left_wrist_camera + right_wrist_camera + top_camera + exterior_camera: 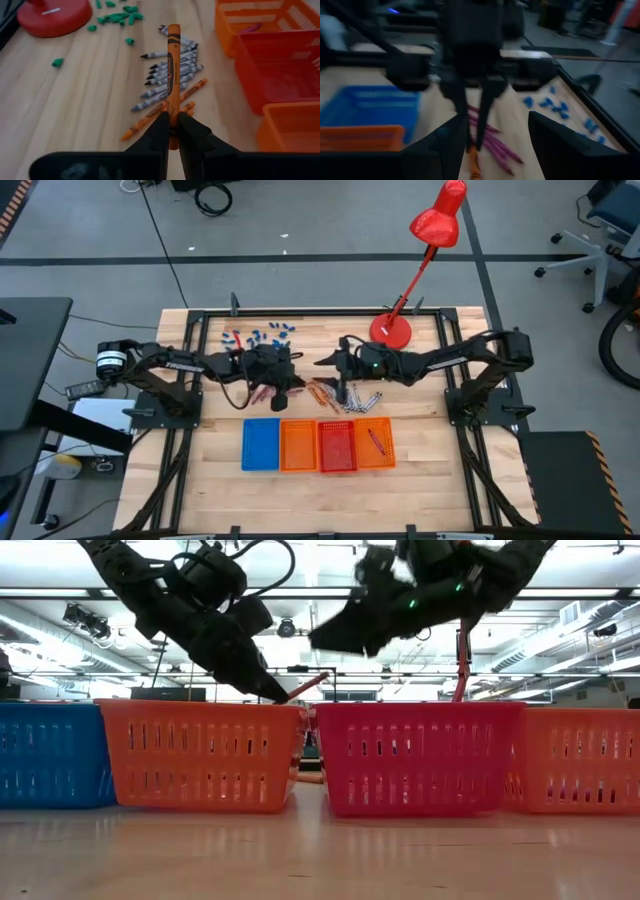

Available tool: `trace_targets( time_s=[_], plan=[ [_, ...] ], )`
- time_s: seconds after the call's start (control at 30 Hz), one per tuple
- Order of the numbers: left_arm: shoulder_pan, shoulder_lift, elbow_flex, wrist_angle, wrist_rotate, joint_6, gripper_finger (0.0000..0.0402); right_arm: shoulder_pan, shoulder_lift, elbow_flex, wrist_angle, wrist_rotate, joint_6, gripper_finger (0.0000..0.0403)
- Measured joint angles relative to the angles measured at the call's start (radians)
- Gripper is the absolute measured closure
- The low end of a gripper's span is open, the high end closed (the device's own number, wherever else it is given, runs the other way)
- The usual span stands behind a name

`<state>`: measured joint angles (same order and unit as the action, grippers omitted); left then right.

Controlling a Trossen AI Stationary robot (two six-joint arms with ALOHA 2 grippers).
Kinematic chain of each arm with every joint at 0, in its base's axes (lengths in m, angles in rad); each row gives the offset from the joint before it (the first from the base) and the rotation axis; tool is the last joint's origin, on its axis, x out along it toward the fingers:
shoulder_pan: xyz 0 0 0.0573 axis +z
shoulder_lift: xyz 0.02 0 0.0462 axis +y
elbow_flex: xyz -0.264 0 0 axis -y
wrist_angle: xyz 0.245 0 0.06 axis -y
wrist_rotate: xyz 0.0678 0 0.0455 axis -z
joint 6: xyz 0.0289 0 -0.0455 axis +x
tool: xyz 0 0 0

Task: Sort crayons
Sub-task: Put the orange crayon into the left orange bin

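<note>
Left gripper (172, 131) clamped on orange crayon (173, 75) | right gripper (487, 142) fingers apart

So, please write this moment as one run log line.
left gripper: shut on orange crayon, lifted | right gripper: open, empty | grey crayons: on table

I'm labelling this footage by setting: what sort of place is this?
Likely a robotics lab or workshop: a wooden table in a metal frame carries two arms, with office chairs on the floor beyond and strip ceiling lights overhead.
</note>
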<state>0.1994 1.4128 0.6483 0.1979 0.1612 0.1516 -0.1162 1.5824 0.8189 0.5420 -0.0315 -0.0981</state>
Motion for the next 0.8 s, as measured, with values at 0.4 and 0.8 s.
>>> trace_targets(
  time_s=[0.4, 0.8],
  plan=[
    [-0.214, 0.000, 0.000, 0.005, 0.000, 0.122, 0.0369, 0.023, -0.245, -0.082, -0.213, 0.100, 0.048, 0.0188],
    [-0.408, 0.000, 0.000, 0.002, -0.090, 0.629, 0.0369, 0.027, -0.319, -0.277, 0.003, 0.167, 0.160, 0.0190]
  ],
)
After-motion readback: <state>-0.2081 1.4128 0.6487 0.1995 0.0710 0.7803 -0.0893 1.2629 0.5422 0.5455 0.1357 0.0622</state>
